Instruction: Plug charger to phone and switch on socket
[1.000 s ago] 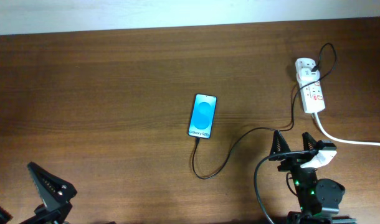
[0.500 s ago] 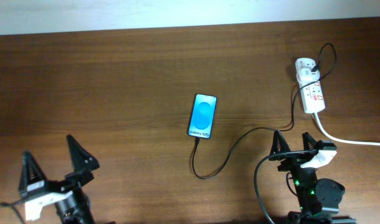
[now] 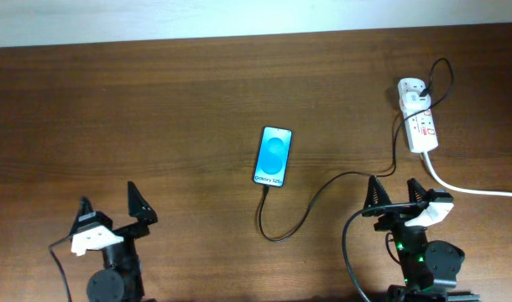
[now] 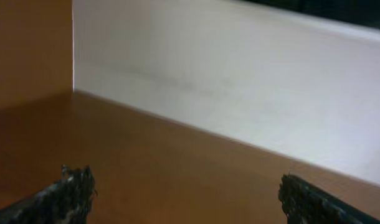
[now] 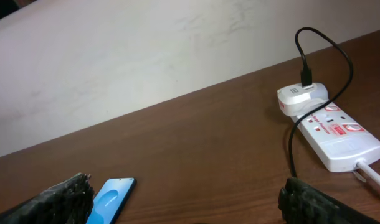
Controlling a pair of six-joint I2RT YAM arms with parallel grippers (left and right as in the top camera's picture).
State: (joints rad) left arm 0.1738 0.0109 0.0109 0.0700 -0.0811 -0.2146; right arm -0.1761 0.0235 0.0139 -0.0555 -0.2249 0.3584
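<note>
Right gripper [image 3: 393, 191], jaws apart and empty: head toward 1 o'clock, then press one fingertip squarely on the white, red-switched elongated power strip [image 3: 421, 126].

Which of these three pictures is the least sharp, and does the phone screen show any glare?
Overhead view: sharp and evenly lit, no glare on the bright screen of the phone. Left wrist view: the least sharp, blurred all over, the table tinted orange. Right wrist view: fairly sharp, the red marks on the power strip clear, the phone cut off at the bottom edge.
</note>
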